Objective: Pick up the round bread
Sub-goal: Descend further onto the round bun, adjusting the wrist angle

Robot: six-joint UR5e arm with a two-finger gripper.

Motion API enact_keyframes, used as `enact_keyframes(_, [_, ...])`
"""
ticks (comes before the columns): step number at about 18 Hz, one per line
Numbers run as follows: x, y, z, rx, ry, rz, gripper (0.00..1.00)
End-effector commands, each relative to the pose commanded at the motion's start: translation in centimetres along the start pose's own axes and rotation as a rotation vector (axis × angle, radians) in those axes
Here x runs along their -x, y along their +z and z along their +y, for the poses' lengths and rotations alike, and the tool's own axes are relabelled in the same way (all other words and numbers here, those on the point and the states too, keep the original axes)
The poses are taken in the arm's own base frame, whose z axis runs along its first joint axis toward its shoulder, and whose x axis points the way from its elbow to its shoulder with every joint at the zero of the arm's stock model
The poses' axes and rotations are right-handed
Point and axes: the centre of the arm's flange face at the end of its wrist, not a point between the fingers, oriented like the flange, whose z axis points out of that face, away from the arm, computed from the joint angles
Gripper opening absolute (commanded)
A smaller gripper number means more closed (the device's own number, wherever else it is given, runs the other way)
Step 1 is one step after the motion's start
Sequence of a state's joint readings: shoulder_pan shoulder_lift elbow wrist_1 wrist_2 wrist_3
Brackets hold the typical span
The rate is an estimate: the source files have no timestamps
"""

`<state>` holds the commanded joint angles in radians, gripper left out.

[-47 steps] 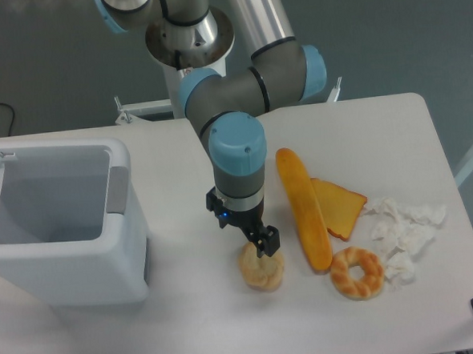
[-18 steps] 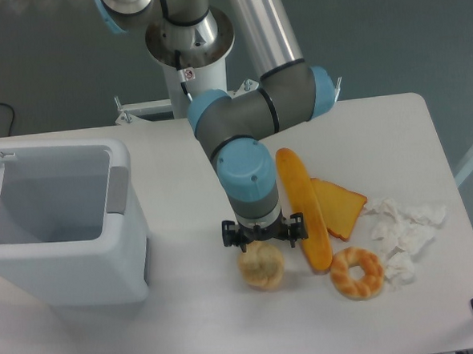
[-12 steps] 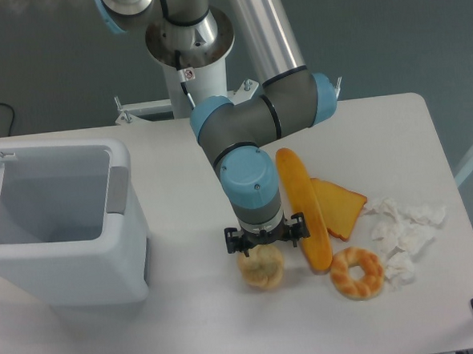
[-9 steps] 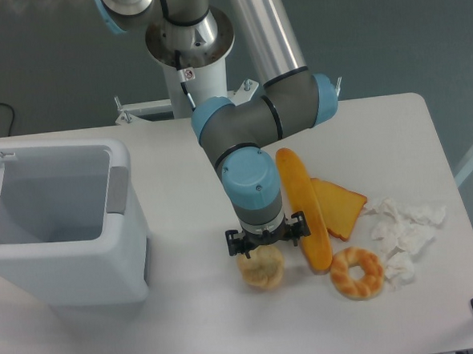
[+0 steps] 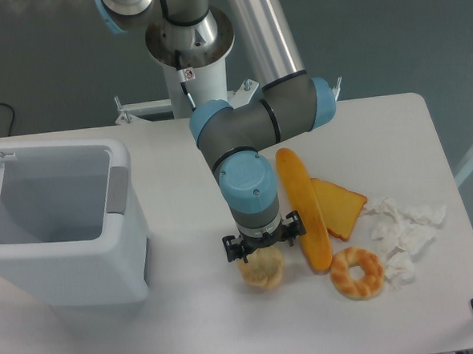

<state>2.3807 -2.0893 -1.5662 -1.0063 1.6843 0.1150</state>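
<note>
The round bread [image 5: 264,273] is a small pale-tan bun on the white table, left of the baguette's near end. My gripper [image 5: 261,252] points straight down right over it, a little above its top. The black finger links stick out wide on both sides of the wrist, so the jaws stand open above the bun. The fingertips show in front of the bun's upper part. The bun rests on the table.
A long orange baguette [image 5: 303,209] lies just right of the gripper, very close. A toast slice [image 5: 344,206], a golden ring bagel [image 5: 357,272] and crumpled white paper [image 5: 404,231] lie further right. A large white open bin [image 5: 55,228] stands at the left.
The gripper has turned about its axis, shifted slightly over the bun and come down lower toward it. The bun has stayed in place.
</note>
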Motion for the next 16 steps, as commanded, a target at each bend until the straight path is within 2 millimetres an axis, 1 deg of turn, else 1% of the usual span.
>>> enact_keyframes(2, [-0.3,-0.1,0.0,-0.002,0.007,0.002,1.00])
enact_keyframes(4, [-0.5,1.0,-0.4,0.005,0.021,0.018,1.00])
enact_keyframes(5, [-0.7,2.0,-0.9,0.012,0.025,0.037,1.00])
enact_keyframes(6, [-0.7,2.3,-1.3,0.013,0.022,0.039,1.00])
enact_keyframes(11, [-0.8,1.9,-1.3,0.010,0.020,0.042,1.00])
enact_keyframes(14, [-0.1,2.8,-1.3,0.025,0.014,0.043,1.00])
enact_keyframes(16, [0.9,3.5,-1.5,0.029,0.000,0.045,1.00])
